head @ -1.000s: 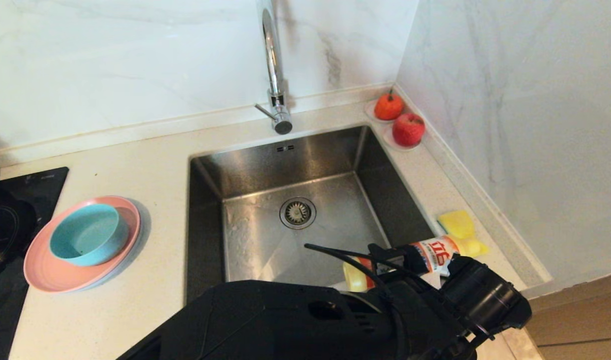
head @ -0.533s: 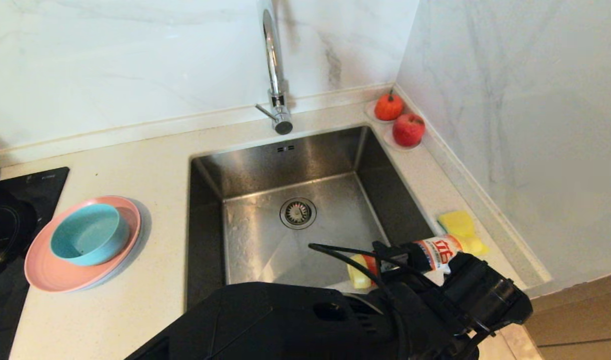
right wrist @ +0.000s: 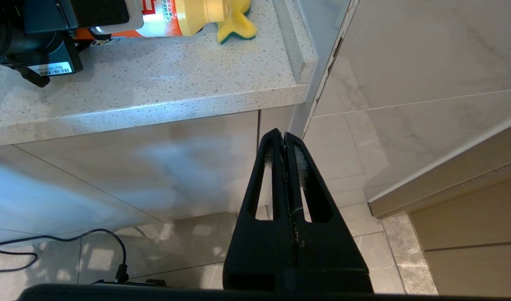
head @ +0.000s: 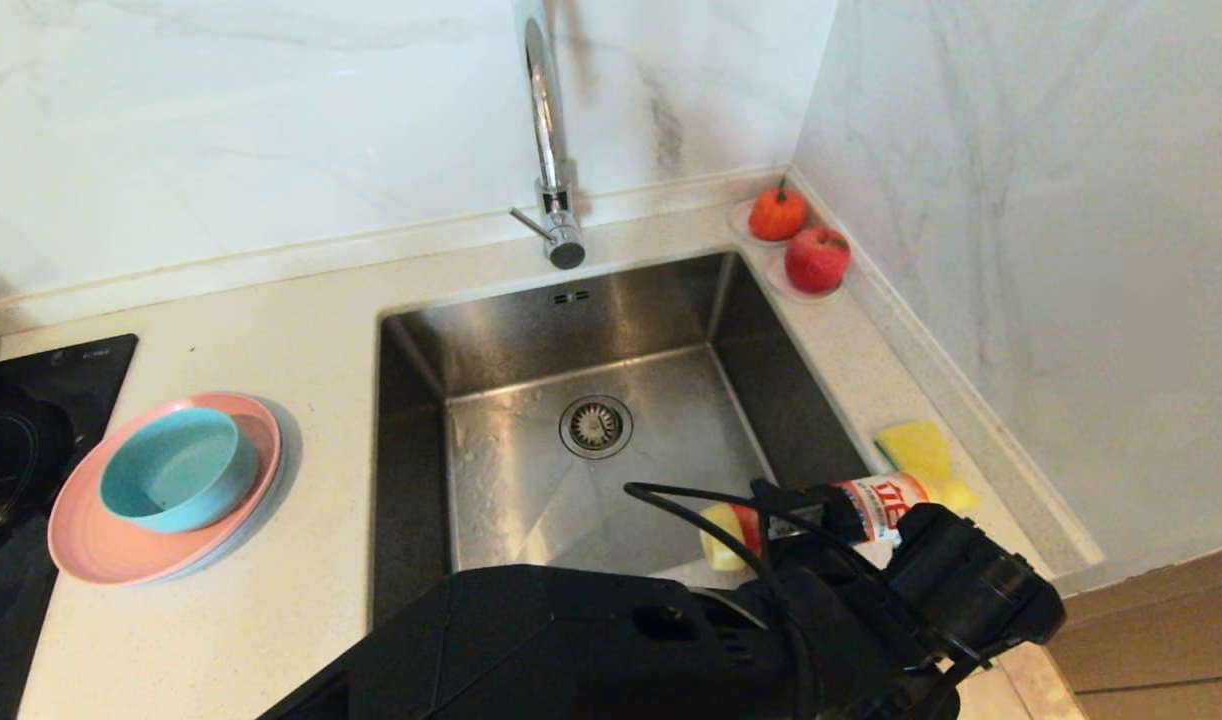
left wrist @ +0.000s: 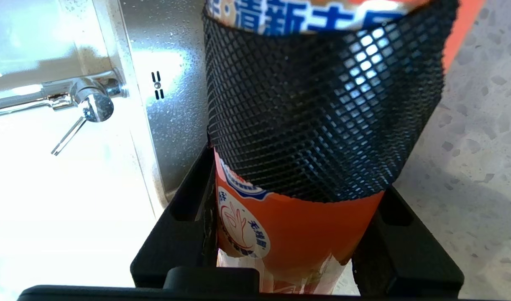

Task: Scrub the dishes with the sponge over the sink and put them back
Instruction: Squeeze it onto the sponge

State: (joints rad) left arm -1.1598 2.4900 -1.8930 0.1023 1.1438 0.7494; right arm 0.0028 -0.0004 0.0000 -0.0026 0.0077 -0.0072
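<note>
Head view: a detergent bottle [head: 851, 508] is held tilted by the left tool [head: 821, 520] at the sink's [head: 531, 330] right edge, its cap over the sponge [head: 916, 445]. The bowl [head: 176, 468] sits on stacked plates [head: 91, 545] on the worktop [head: 271, 320].

Left wrist view: the bottle is seen clamped between black fingers [left wrist: 322, 108], a mesh sleeve around it.

Right wrist view: the right tool [right wrist: 285, 150] is seen pressed together, held out past the worktop's front edge.
</note>
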